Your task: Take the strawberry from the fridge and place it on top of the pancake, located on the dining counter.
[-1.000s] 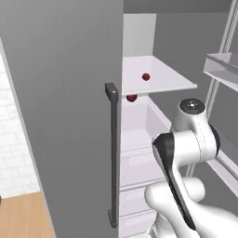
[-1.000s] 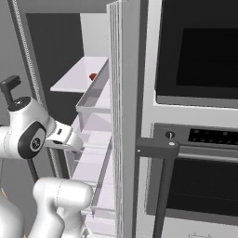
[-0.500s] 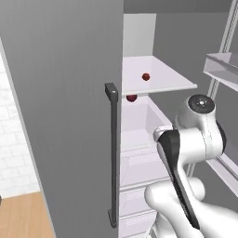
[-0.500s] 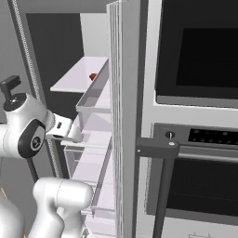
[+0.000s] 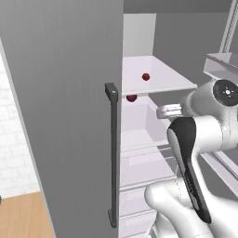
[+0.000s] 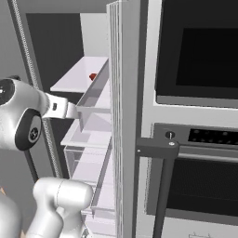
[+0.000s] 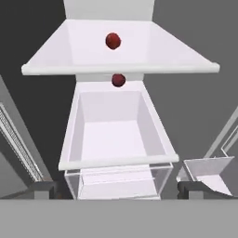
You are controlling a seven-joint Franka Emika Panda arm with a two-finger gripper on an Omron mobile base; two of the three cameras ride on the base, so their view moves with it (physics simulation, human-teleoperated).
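The fridge (image 5: 69, 116) stands open, its grey door with a long dark bar handle (image 5: 112, 153) swung toward the left base camera. Inside are a white shelf (image 7: 121, 69), a white open bin (image 7: 118, 135) below it, and clear drawers (image 5: 144, 162) lower down.

Two small red fruits are in the compartment. One sits on top of the white shelf, roughly at its centre: in the hand view it is the upper fruit (image 7: 113, 41), which appears brighter red. The second, darker fruit (image 7: 118, 80) lies just below the shelf's front edge, at the back of the bin level. The frames are too coarse to confirm a leafy cap on either; the upper one is most likely the strawberry (image 5: 146, 76). In the right base view it shows as a red spot (image 6: 93, 76) on the shelf, behind a door tray (image 6: 95, 104).

The gripper (image 7: 118, 191) is released: its two dark fingertips (image 7: 44, 189) stand wide apart at the bottom of the hand view, with nothing between them. It points into the fridge toward the bin and shelf, well apart from both fruits. To the right of the fridge is a dark built-in oven (image 6: 195, 139).
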